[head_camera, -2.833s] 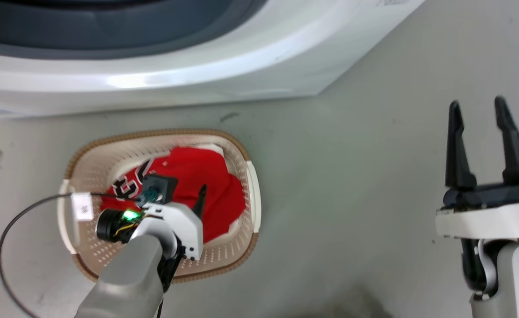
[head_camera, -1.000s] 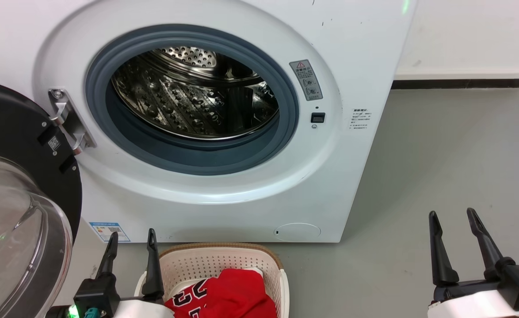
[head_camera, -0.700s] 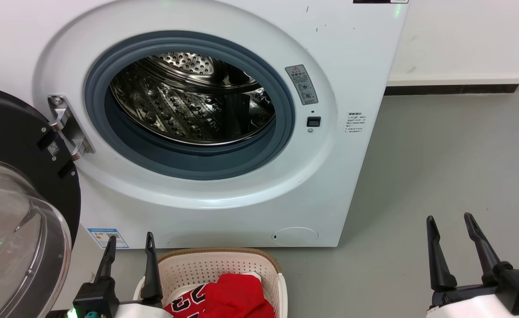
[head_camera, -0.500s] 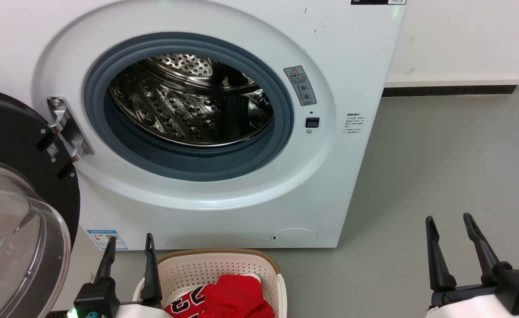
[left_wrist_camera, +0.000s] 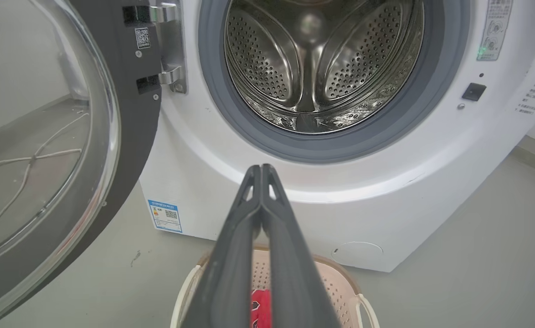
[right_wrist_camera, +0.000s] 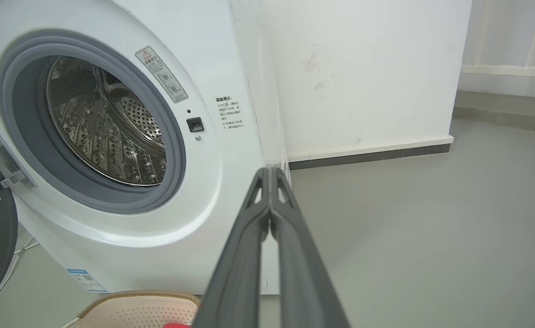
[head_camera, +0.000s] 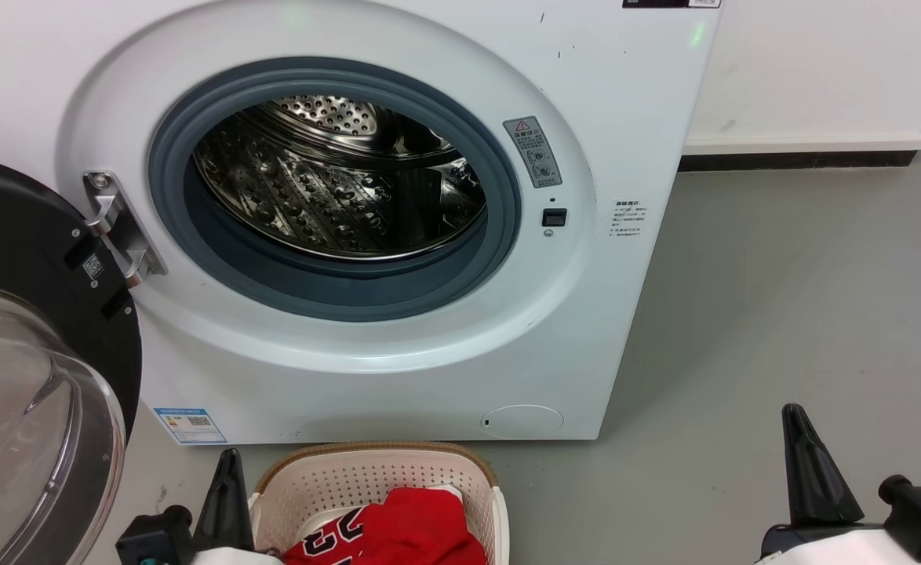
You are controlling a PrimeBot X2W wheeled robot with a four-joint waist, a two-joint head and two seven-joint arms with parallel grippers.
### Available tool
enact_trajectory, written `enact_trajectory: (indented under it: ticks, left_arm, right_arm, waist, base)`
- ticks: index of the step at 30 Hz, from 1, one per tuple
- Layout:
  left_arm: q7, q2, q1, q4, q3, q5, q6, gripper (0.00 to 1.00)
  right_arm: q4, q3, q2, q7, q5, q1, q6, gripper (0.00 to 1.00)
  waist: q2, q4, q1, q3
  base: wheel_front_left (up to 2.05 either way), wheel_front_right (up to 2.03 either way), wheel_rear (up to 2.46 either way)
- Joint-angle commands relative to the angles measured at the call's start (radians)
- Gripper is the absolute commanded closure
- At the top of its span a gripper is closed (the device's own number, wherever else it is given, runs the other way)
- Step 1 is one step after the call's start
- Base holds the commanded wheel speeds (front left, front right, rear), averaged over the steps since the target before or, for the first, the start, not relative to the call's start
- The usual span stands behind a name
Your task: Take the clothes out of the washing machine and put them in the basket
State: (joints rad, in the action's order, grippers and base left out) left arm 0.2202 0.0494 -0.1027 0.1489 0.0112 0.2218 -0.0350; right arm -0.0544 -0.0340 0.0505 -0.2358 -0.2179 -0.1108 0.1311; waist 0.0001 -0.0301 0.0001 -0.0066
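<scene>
Red clothes lie in the basket before the open washing machine. Both the left pincer and right pincer are clenched, fingertips pressed together.

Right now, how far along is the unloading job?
Done: red clothes lie in the basket, and the washing machine drum looks bare steel. In hand: nothing; left gripper and right gripper are both shut, empty. Left: probably nothing, unless something hides behind the drum's front lip.

red clothes in basket
</scene>
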Motion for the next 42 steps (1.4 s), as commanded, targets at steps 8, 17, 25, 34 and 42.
enact_trajectory:
  ticks: [8,17,25,34,42]
  left_arm:
    - [-0.038,0.001,0.045,-0.004,0.015,0.175,0.023,1.0]
    - [-0.076,0.001,0.067,0.007,0.025,0.331,0.042,1.0]
    - [-0.106,0.001,0.085,0.017,0.035,0.457,0.056,1.0]
    - [-0.135,0.001,0.103,0.027,0.044,0.574,0.071,1.0]
    - [-0.161,0.001,0.118,0.036,0.051,0.681,0.083,1.0]
  right_arm:
    - [-0.012,0.004,0.016,0.033,-0.188,0.045,0.0,1.0]
    - [-0.034,0.004,0.023,0.064,-0.353,0.069,0.0,1.0]
    - [-0.052,0.003,0.027,0.091,-0.485,0.088,0.0,1.0]
    - [-0.068,0.001,0.03,0.117,-0.605,0.104,0.0,1.0]
    - [-0.084,-0.002,0.032,0.141,-0.715,0.121,0.0,1.0]
  waist:
    - [-0.0001,0.002,-0.0001,0.001]
    - [-0.0001,0.004,-0.0001,0.001]
    - [-0.0001,0.006,-0.0001,0.002]
    - [-0.0001,0.008,-0.0001,0.003]
    - [-0.0001,0.01,-0.0001,0.003]
  base:
    - [0.0,0.0,0.0]
    - [0.0,0.0,0.0]
    - [0.0,0.0,0.0]
    - [0.0,0.0,0.0]
    - [0.0,0.0,0.0]
